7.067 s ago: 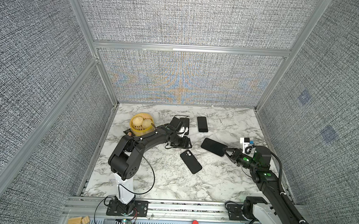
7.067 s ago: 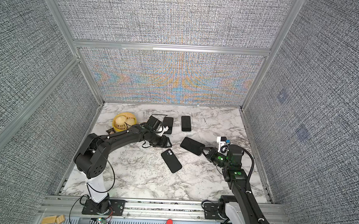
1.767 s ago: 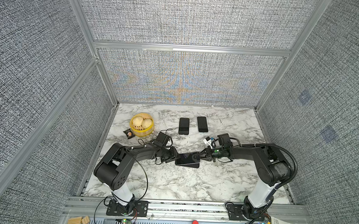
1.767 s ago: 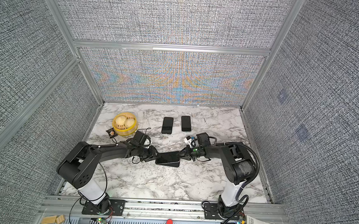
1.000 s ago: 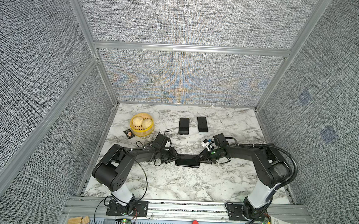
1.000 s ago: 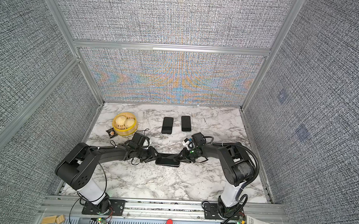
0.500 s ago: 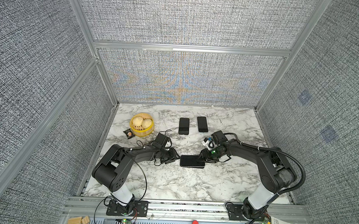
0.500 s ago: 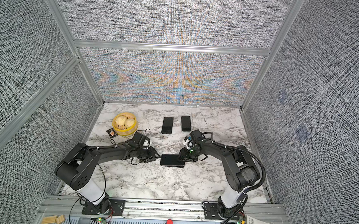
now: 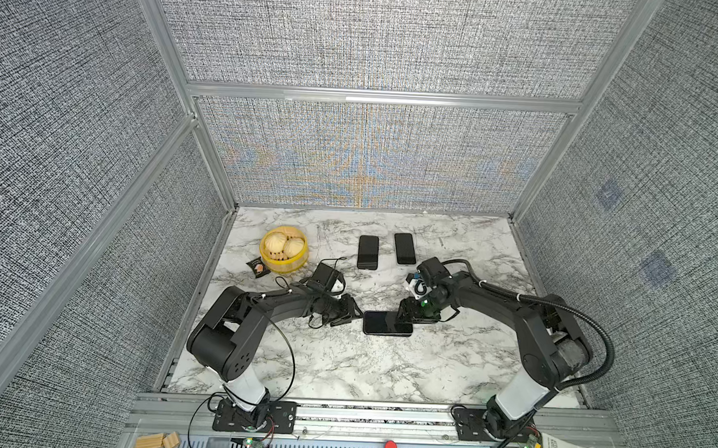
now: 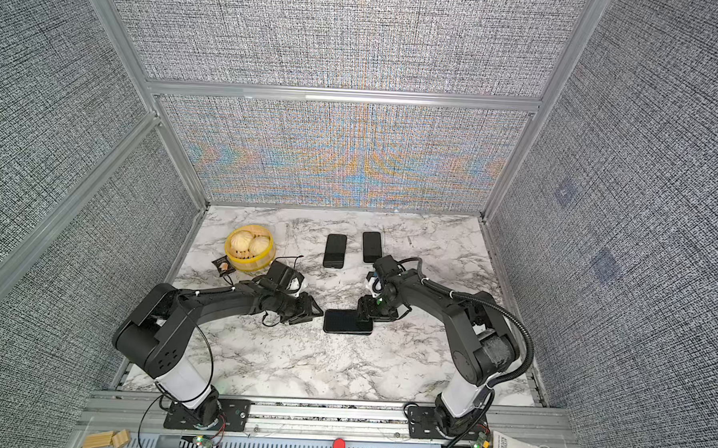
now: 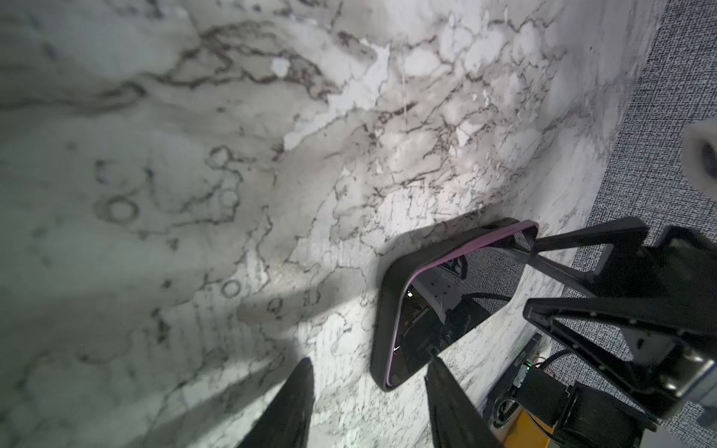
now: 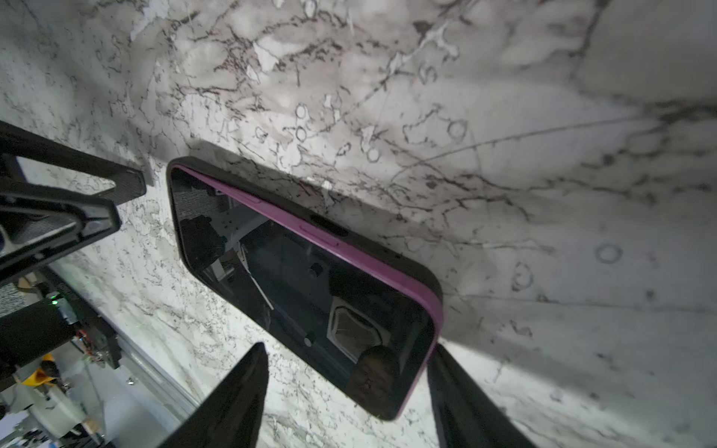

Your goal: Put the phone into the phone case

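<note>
- Lying flat on the marble surface (image 9: 343,365) at the lower centre of both top views, the phone (image 9: 387,323) sits screen-up inside the black phone case (image 11: 384,310), between the two arms.
- The right tool (image 12: 347,347) is released. Its fingers straddle one short end of the phone, one beside a corner and the other clear of it, gripping nothing.
- The left tool (image 9: 355,314) is likewise spread and empty, just beside the opposite short end (probably placed there as a stop against sliding).
- A purple edge shows above the case wall along one long side in the right wrist view. The phone may therefore not be fully seated, and a downward press there looks like what is left.
</note>
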{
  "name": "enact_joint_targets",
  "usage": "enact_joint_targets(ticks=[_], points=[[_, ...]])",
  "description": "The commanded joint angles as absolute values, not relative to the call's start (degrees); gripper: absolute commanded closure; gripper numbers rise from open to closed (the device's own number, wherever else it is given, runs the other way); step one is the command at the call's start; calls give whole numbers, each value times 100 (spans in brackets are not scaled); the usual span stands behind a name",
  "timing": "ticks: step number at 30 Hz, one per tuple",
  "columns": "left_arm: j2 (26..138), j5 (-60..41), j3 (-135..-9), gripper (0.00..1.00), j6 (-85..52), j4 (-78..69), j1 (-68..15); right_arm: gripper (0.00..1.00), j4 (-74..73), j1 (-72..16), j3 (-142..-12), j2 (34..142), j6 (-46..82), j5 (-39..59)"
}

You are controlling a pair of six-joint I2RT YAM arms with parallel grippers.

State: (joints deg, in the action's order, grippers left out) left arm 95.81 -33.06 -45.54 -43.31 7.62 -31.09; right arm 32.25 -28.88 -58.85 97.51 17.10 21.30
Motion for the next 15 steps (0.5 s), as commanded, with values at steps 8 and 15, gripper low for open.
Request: enact_joint_targets(ticks=[8,15], points=[[9574,-3677,-4597,51,-3992,971,-3144,37,3591,-3093,-5533,9171,1858,1160],[9667,-3753,-4601,52,-4014,929,-3236,52,2964,-3094,-4895,8745,2306,1379]])
